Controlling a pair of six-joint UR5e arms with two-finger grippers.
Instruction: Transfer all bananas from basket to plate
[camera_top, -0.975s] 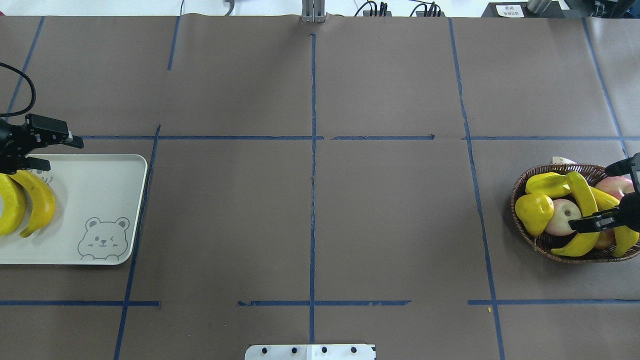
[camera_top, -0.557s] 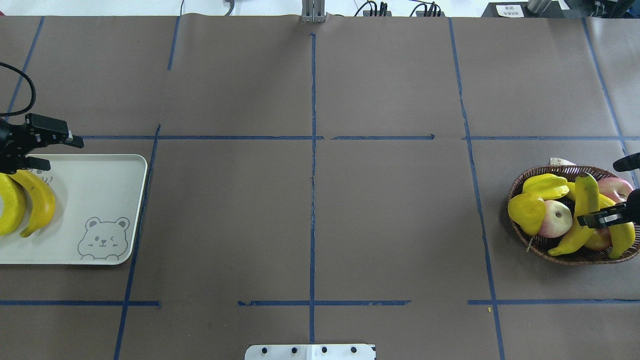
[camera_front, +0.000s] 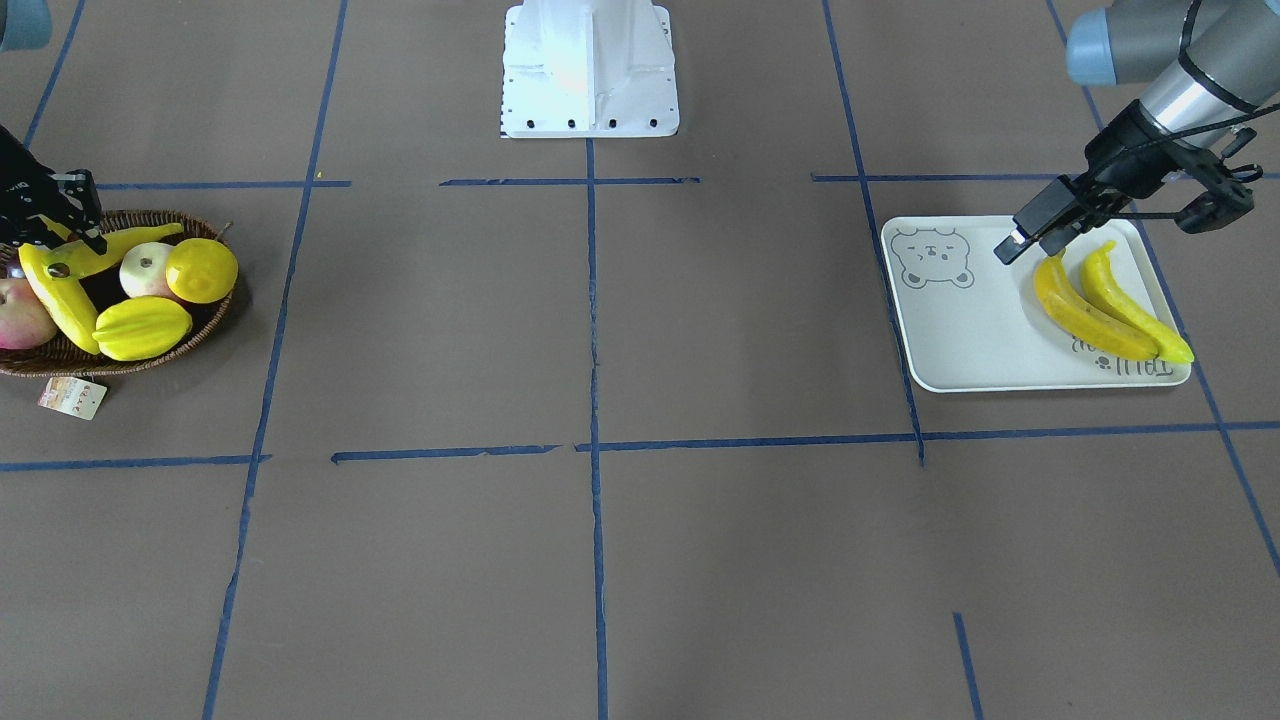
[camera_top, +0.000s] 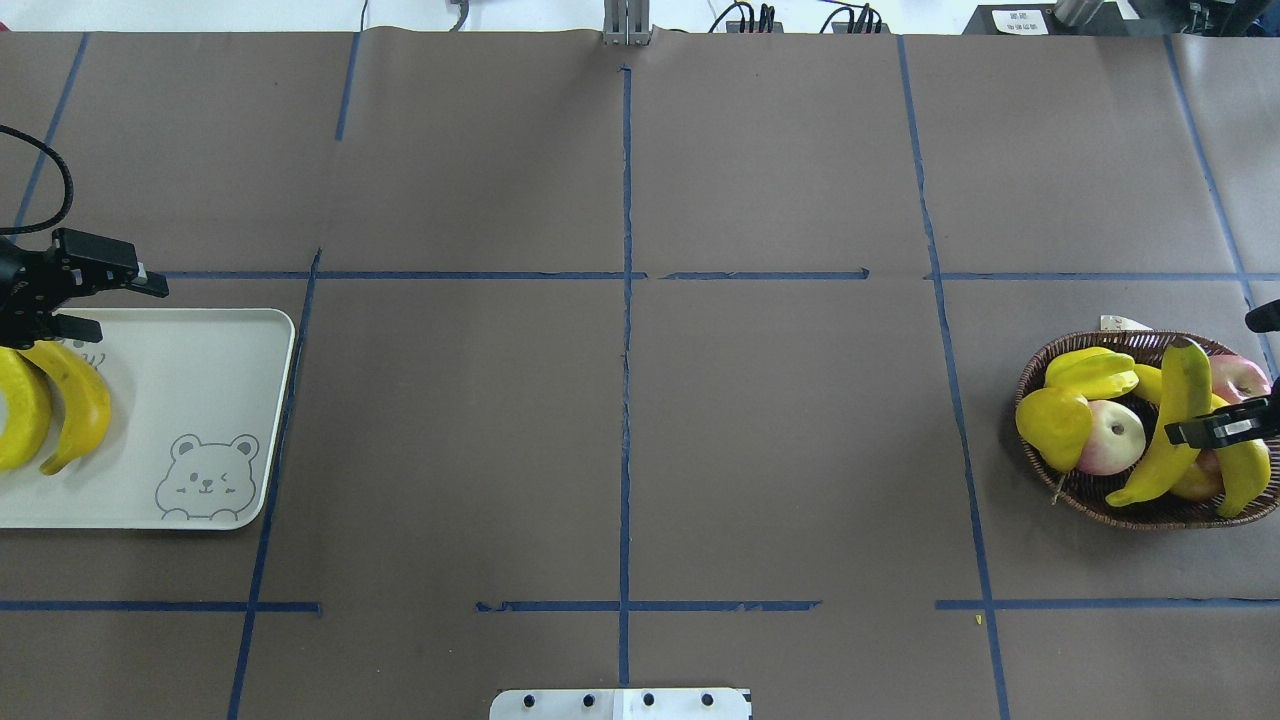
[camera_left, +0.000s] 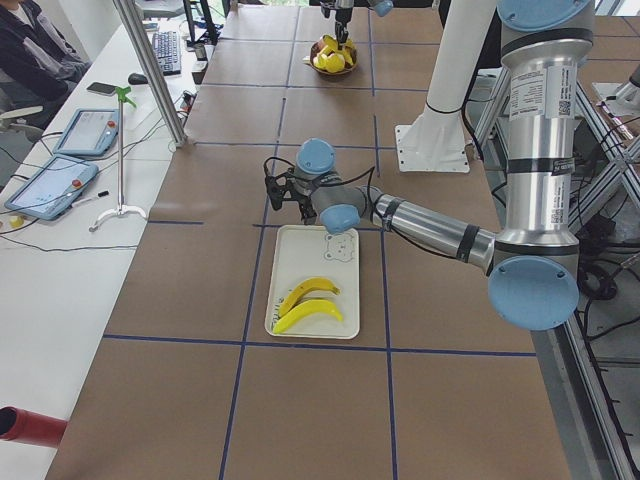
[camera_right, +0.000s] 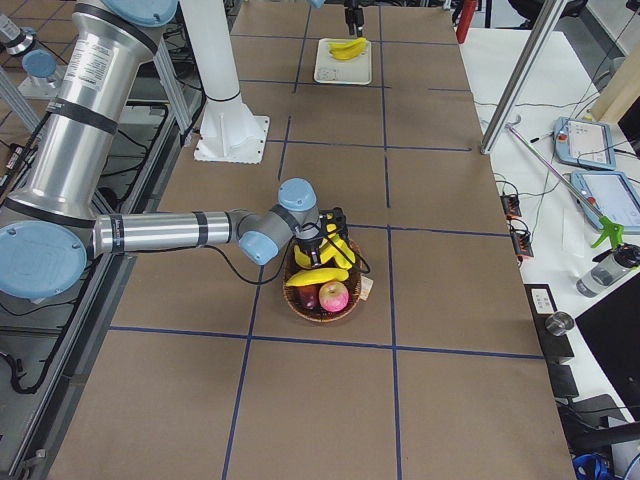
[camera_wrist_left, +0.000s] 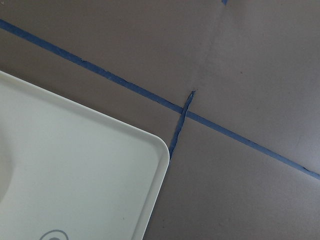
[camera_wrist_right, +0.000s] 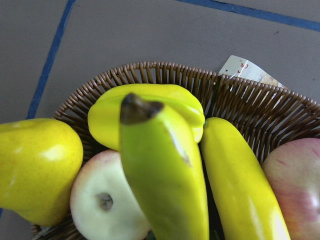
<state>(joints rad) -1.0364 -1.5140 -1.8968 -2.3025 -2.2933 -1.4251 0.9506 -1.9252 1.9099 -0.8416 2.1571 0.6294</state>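
Observation:
The basket (camera_top: 1085, 495) stands at the table's right end. Two bananas are in it. One banana (camera_top: 1180, 400) is tilted up with its dark tip raised, and my right gripper (camera_top: 1197, 432) is shut on its middle. In the right wrist view this banana (camera_wrist_right: 165, 170) points at the camera. The other banana (camera_top: 1248, 470) lies under it among the fruit. At the left end, two more bananas (camera_top: 75, 400) lie side by side on the plate (camera_top: 200, 370). My left gripper (camera_top: 115, 305) hovers open over the plate's far edge, holding nothing.
Also in the basket are a starfruit (camera_top: 1095, 372), a yellow pear (camera_top: 1052, 425), a pale apple (camera_top: 1112, 437) and a red apple (camera_top: 1240, 377). A paper tag (camera_top: 1125, 322) lies behind the basket. Blue tape lines cross the brown table. The robot base (camera_front: 590, 70) stands mid-table.
My right gripper has risen slightly with the banana, whose far end has swung up. The basket has slid slightly left. The left arm has not moved.

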